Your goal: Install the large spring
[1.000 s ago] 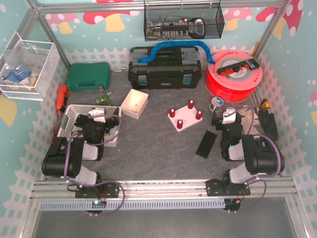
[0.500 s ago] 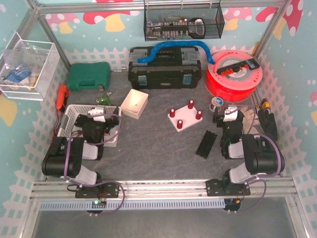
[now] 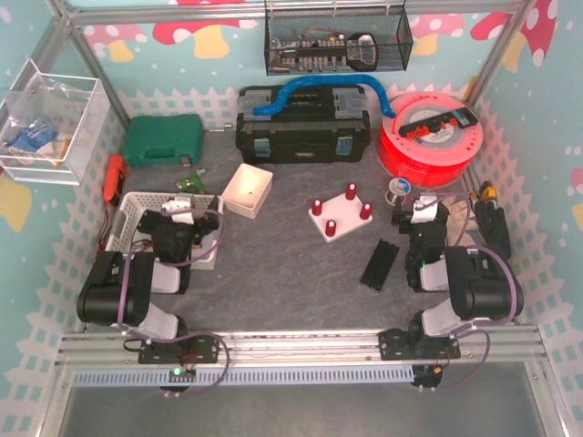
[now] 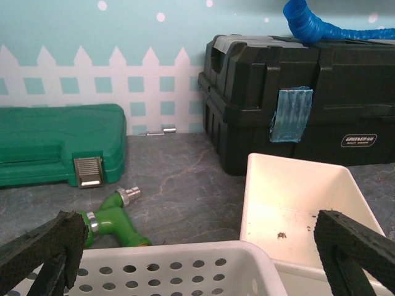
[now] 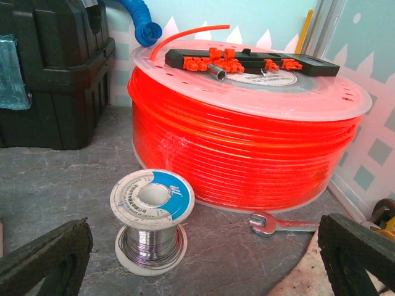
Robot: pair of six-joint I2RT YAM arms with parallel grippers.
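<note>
The left gripper [image 4: 197, 250] has its 2 fingers [image 4: 43, 253] spread wide and holds nothing. Just below and between them runs the rim of a white perforated basket [image 4: 185, 265]. Ahead of the right-hand finger stands a white open box [image 4: 296, 197], and ahead of the left-hand finger a green hose fitting [image 4: 111, 219] lies on the table. Farther ahead are a green case [image 4: 55, 145] and a black toolbox [image 4: 308, 105].

The right gripper [image 5: 202, 256] is also spread wide and empty. Between its fingers [image 5: 358, 253], a little ahead, a solder spool [image 5: 151, 222] stands upright. Behind that sits an orange filament reel [image 5: 241, 142], with a small wrench [image 5: 278, 225] lying at its foot, nearer the right-hand finger.

From above, a white base with 4 red pegs [image 3: 339, 218] lies between the 2 grippers, apart from both. I cannot tell where the large spring is, since no view shows it clearly.
</note>
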